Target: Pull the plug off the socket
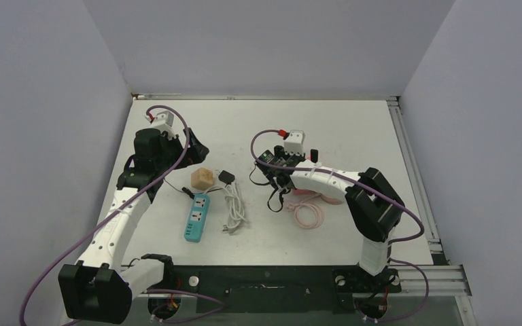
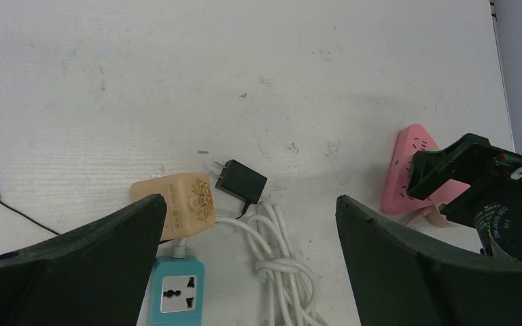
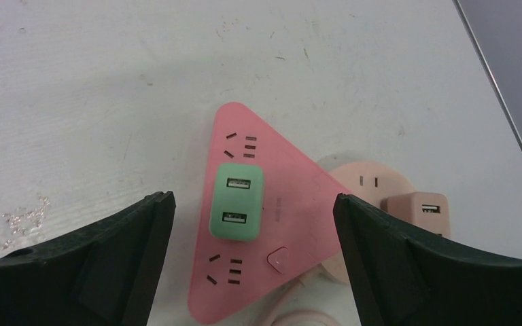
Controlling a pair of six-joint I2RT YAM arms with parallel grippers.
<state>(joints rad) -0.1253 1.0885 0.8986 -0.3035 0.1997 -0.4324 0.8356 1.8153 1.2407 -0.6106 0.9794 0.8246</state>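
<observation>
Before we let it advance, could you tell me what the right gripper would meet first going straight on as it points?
Most likely the green plug, seated in the pink triangular socket; it lies centred between the open fingers of the right gripper. The wrist view does not show how far off it is.

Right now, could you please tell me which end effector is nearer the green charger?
Right. The right end effector hovers over the green charger, fingers open either side; the left end effector is farther off, above the tan plug.
</observation>
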